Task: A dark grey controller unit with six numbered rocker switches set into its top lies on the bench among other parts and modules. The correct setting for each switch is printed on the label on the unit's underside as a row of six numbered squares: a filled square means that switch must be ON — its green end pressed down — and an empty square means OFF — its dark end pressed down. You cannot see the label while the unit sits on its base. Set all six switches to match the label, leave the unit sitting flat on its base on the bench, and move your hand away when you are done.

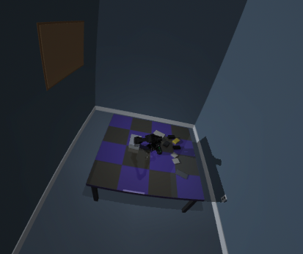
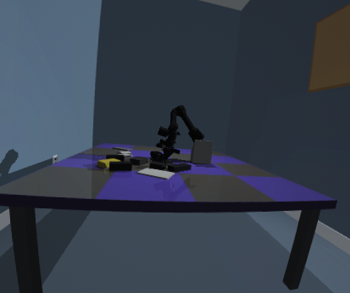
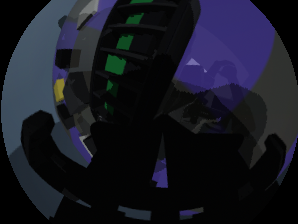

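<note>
The dark grey controller unit [image 3: 176, 42] [image 1: 159, 150] stands on the bench, switches facing up, slanting across the upper middle of the wrist view. Its switches form a row with green ends [image 3: 115, 65] along the left side and dark ends to the right. Which ends are pressed down is too dark to tell for certain. The label on the underside is hidden. My gripper [image 3: 162, 119] is shut and empty. Its fingertips are close by the near end of the unit in the wrist view; whether they touch it I cannot tell.
A yellow module [image 1: 176, 140] [image 2: 108, 163] [image 3: 59, 90] lies among several dark blocks. A white plate [image 2: 156, 173] [image 1: 158, 133] lies near them. Small pale plates [image 1: 175, 161] and a grey plate [image 1: 182, 174] lie to one side. A pale box [image 2: 202, 152] stands by the arm's base.
</note>
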Available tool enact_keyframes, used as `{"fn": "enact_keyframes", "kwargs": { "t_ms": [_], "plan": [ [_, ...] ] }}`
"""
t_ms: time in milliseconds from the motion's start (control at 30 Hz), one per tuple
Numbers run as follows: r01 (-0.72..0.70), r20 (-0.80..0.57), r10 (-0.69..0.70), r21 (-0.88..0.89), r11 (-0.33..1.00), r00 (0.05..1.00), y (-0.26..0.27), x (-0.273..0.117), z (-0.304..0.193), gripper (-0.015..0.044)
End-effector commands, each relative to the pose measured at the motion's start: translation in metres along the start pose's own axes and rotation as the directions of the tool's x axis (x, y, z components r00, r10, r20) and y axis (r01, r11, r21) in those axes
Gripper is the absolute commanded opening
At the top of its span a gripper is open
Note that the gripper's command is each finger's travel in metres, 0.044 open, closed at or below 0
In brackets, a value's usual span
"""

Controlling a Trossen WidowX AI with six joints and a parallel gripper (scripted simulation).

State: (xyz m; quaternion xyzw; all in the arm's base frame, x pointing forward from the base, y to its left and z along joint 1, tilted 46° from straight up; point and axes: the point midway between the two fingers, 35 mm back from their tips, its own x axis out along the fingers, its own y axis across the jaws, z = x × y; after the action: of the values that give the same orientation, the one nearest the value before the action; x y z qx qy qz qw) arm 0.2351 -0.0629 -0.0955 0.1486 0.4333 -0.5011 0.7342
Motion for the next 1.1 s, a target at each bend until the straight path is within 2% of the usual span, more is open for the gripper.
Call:
{"fn": "enact_keyframes", "kwargs": {
  "t_ms": [0,800,1067],
  "plan": [
    [-0.022,0.003,0.022,0.021,1.000,1.000,0.011,0.000,0.004,0.0000],
    [-0.022,0.003,0.022,0.022,1.000,1.000,0.021,0.003,0.005,0.0000],
    [-0.016,0.000,0.016,0.014,1.000,1.000,-0.016,-0.050,0.009,0.0000]
  ]
}}
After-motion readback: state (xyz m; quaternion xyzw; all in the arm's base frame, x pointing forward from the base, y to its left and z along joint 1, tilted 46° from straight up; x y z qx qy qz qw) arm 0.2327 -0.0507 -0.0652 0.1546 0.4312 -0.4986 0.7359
